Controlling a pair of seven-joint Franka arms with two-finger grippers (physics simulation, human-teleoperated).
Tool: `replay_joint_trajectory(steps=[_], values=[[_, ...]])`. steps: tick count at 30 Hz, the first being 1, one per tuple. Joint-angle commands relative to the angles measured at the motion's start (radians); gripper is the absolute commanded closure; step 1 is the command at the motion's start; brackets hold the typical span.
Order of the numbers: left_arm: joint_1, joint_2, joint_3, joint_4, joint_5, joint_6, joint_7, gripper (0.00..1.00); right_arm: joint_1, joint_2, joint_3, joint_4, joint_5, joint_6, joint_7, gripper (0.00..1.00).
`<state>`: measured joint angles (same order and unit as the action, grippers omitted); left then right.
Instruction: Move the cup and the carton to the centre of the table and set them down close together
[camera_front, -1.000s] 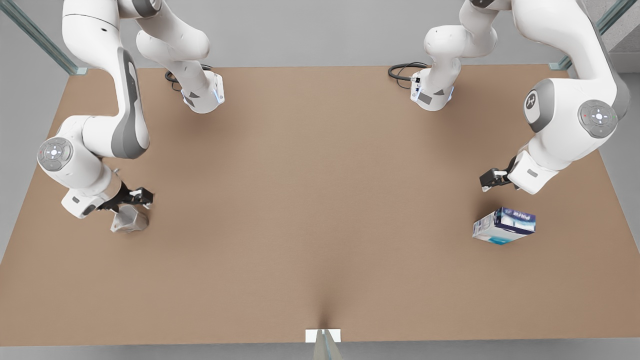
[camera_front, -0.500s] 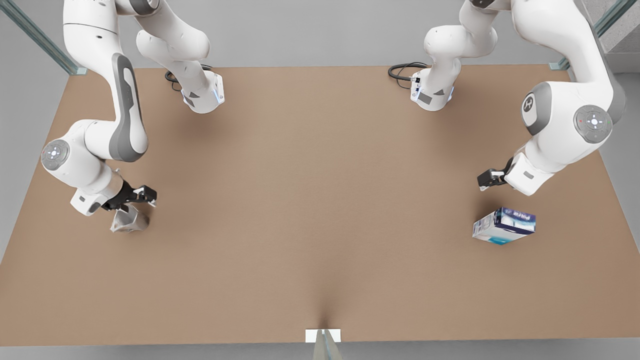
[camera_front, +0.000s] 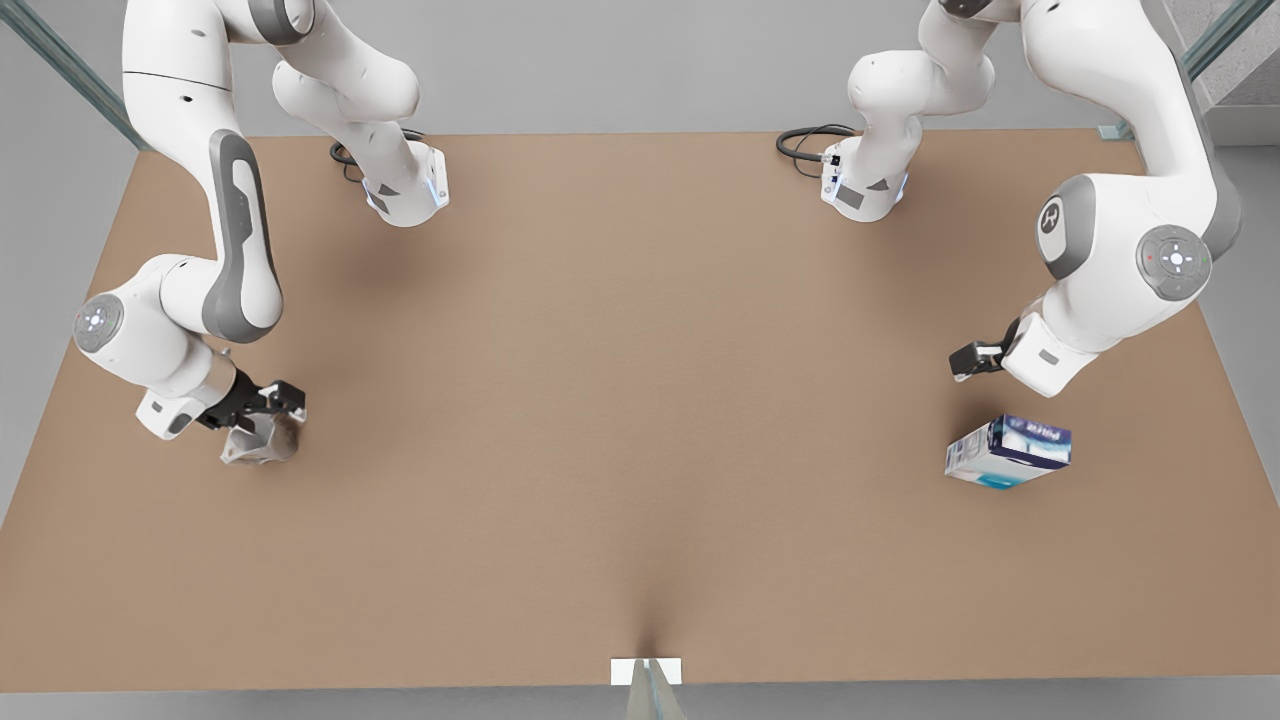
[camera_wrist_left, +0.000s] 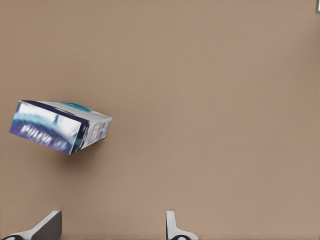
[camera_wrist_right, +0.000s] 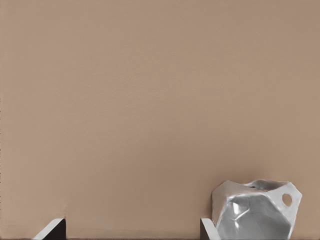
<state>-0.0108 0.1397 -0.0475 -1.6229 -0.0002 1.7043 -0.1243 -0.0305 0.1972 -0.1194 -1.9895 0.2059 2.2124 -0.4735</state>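
**Both grippers short of their objects; neither grasp made**

Table (camera_front: 640, 420): centre bare. Carton (camera_front: 1008, 452) lies at the front view's right edge, cup (camera_front: 258, 440) at the left edge, well apart.

Left gripper (camera_front: 972, 360) hovers near the carton, up-frame of it, fingers spread wide, holding nothing.

Right gripper (camera_front: 268, 402) sits just above the cup, spread wide, empty; in the wrist view the cup (camera_wrist_right: 256, 209) lies outside one fingertip (camera_wrist_right: 209, 230).

Judgement: each gripper should centre over its object before descending and closing.
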Motion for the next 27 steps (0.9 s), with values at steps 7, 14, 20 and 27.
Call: replay_joint_trajectory(steps=[7, 14, 20, 27], values=[[0.0, 0.001, 0.0, -0.012, 0.0, -0.002, 0.0, 0.0, -0.002, 0.063, -0.033, 0.012, -0.003, -0.007, -0.017, 0.01], [0.002, 0.003, 0.0, -0.028, 0.0, -0.003, 0.0, 0.0, 0.007, 0.131, -0.057, 0.034, -0.008, 0.012, -0.01, 0.01], [0.0, 0.003, 0.0, -0.029, 0.0, -0.008, -0.008, 0.0, 0.012, 0.183, -0.092, 0.035, -0.01, 0.043, -0.005, 0.01], [0.002, -0.006, 0.0, -0.051, 0.0, -0.008, -0.018, 0.0, 0.047, 0.229, -0.118, 0.046, -0.006, 0.055, 0.133, 0.03]])
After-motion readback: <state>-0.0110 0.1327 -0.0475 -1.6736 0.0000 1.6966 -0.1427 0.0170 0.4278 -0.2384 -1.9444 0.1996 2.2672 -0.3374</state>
